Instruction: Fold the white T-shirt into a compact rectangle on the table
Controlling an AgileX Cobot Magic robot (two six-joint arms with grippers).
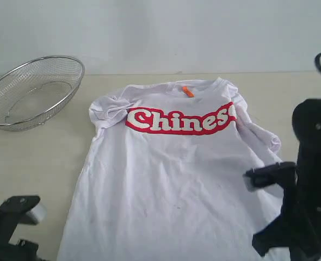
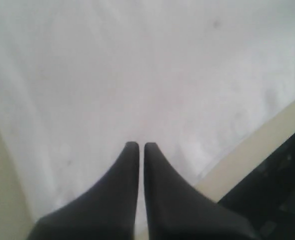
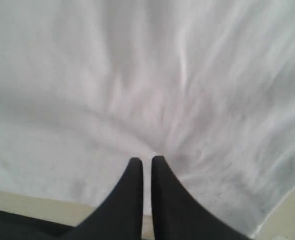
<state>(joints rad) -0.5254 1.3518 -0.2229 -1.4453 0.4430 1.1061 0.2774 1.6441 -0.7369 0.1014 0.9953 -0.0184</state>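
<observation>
**0 folds made so far**

Exterior view: the white T-shirt (image 1: pixel 171 179) lies spread, print up, mid-frame on the table (image 1: pixel 46 163); a mesh basket (image 1: pixel 32 92) sits upper left.

Left wrist view: the left gripper (image 2: pixel 137 146) has its jaws together over cloth near an edge.

Right wrist view: the right gripper (image 3: pixel 146 160) has its jaws together where creases fan out.

Risk: jaws this tight would likely shove and bunch the fabric rather than catch an edge.

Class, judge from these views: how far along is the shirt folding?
Done: the white T-shirt lies spread on the table, no body fold yet. In hand: right fingers shut where creases converge, empty above the cloth; left fingers shut by its hem. Left: every fold.
</observation>
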